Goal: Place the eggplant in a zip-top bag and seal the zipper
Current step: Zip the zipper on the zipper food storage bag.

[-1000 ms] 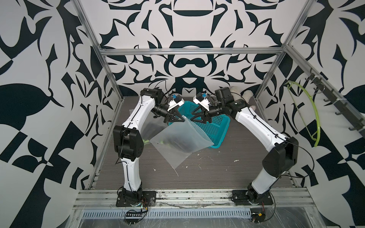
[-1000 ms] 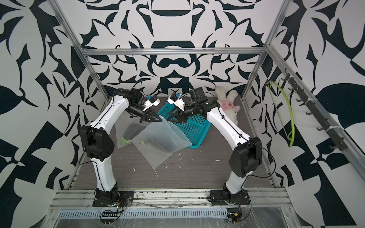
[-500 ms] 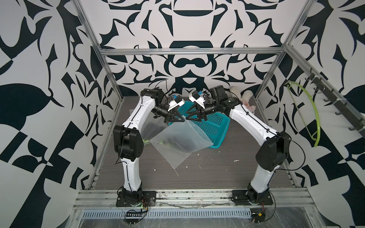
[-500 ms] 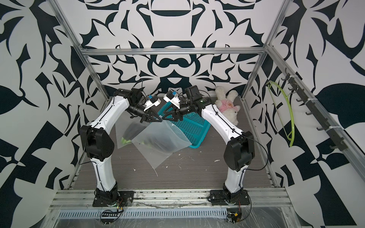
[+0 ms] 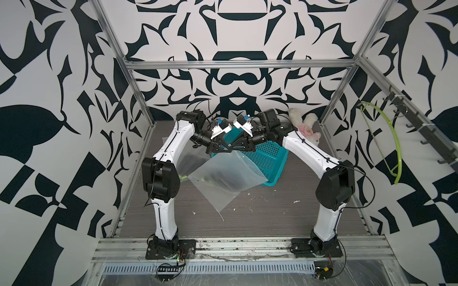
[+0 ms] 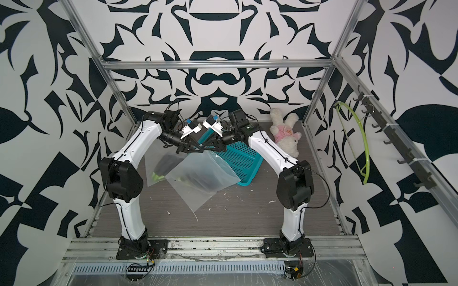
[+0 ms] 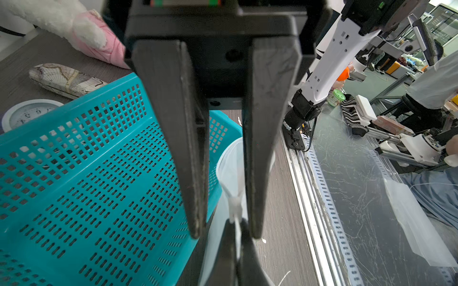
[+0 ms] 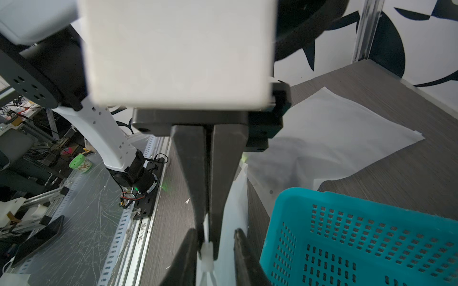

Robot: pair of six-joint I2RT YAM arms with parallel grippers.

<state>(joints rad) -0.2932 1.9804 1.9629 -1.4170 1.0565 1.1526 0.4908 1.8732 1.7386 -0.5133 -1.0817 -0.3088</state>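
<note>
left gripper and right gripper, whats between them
Just the edge of the clear plastic zip-top bag: the left gripper is shut on it, and the right gripper has its jaws apart around it. Both wrist views show this.

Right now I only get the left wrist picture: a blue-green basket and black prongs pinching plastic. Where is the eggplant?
Observer: Out of your picture. In both top views the eggplant is a dark shape with a green stem, seen through clear plastic on the table beside the left arm. Whether it is inside a bag I cannot tell.
Operator: Is that the plastic being pinched?
Observer: Probably not. The held bag hangs from the left gripper; the right wrist view shows a second bag lying flat on the table.
</note>
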